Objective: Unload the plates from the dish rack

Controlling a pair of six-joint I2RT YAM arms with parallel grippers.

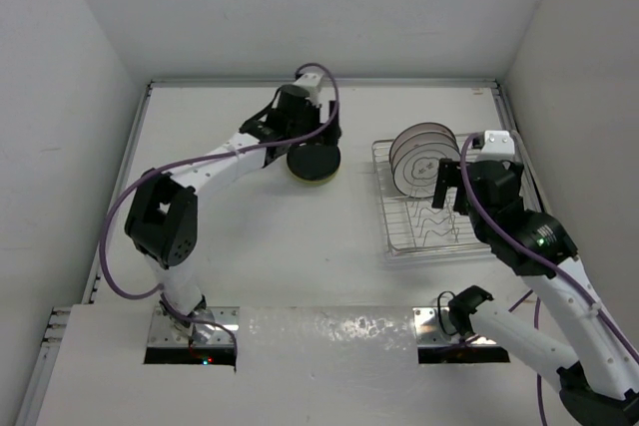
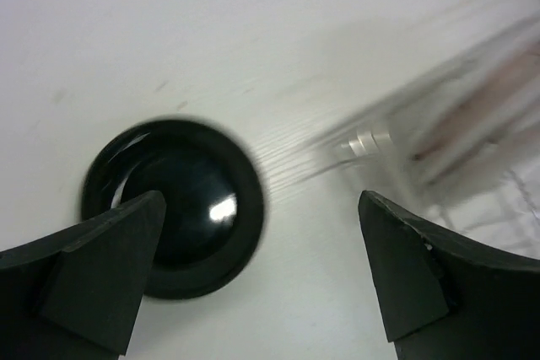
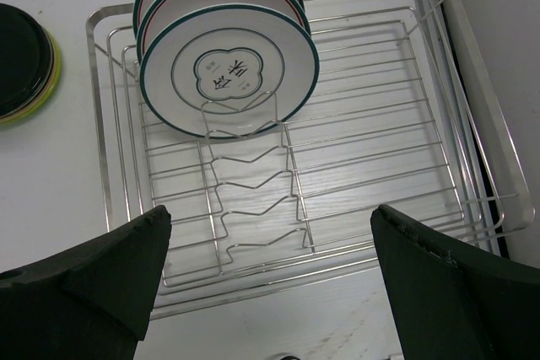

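Note:
The silver wire dish rack [image 1: 427,216] stands right of centre, and in the right wrist view [image 3: 380,149] it fills the frame. Three plates [image 1: 419,159] stand upright at its far end. The front plate [image 3: 228,69] is white with a teal rim; one behind it has a red rim. A dark plate [image 1: 313,162] lies on a lime green plate on the table left of the rack. It also shows in the left wrist view [image 2: 173,208] and in the right wrist view [image 3: 24,56]. My left gripper [image 1: 321,139] [image 2: 261,267] is open and empty just above that stack. My right gripper [image 1: 451,197] [image 3: 270,276] is open and empty over the rack's near end.
White walls close in the table [image 1: 250,246] on the left, back and right. The rack's right side lies close to the right wall. The rack's near slots [image 3: 253,200] hold nothing. The rack is a blurred streak in the left wrist view [image 2: 472,115].

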